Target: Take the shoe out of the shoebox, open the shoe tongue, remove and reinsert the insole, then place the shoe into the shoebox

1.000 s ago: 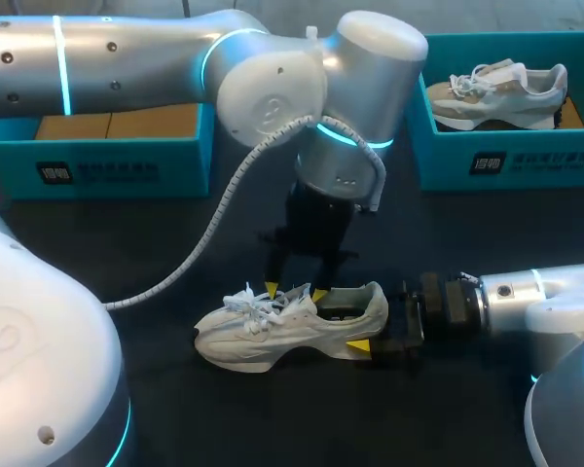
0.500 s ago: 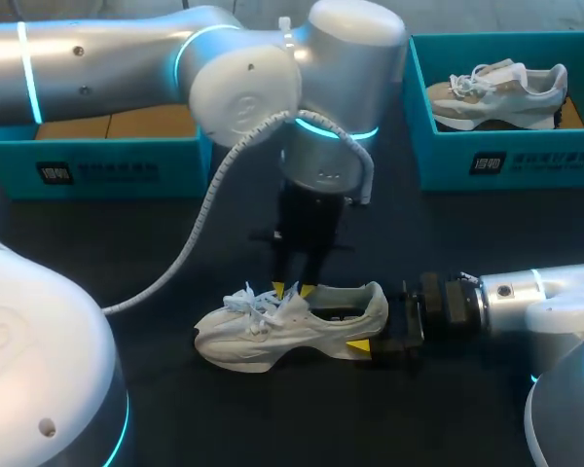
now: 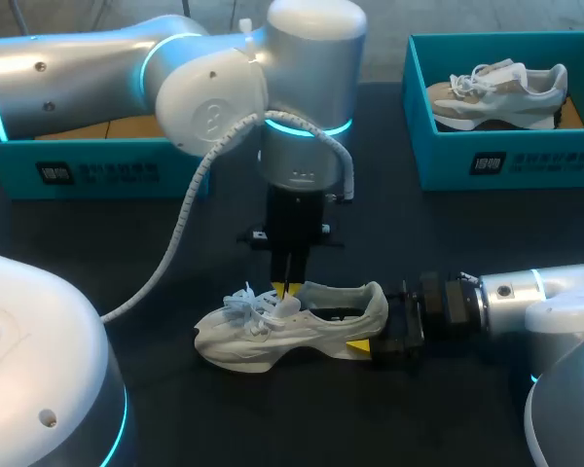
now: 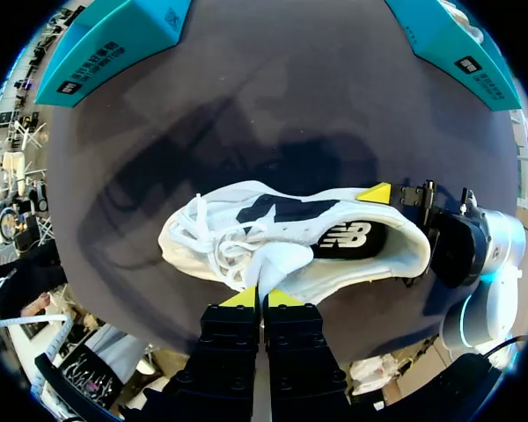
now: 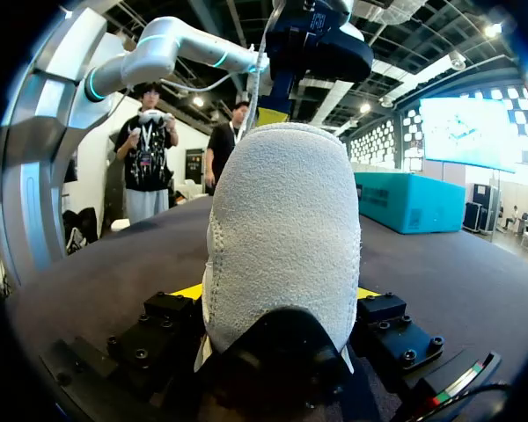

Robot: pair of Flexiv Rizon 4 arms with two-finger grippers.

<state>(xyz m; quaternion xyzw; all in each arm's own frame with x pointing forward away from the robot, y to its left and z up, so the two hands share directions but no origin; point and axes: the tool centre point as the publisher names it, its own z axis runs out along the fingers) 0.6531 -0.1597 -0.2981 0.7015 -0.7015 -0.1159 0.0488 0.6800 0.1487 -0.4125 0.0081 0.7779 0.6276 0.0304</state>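
Robot lab or test bench, not a home or a shop. Evidence: two silver arms, left arm [image 3: 88, 68] and right arm [image 3: 535, 297], with glowing cyan joint rings and an exposed coiled cable [image 3: 175, 233], set over one dark-topped table [image 3: 467, 224]. Props look staged: matching teal left box [image 3: 107, 170] and right box [image 3: 506, 161], a white shoe [image 3: 292, 326] on the tabletop, a second shoe [image 3: 496, 92] boxed.

Here's the counter [image 3: 467, 224], dark charcoal and matte, spreading wide under the whole scene, softly and evenly lit, with a broad blurred shadow [image 4: 246, 167] lying across its middle in the left wrist view and a faint paler sheen in the right wrist view.
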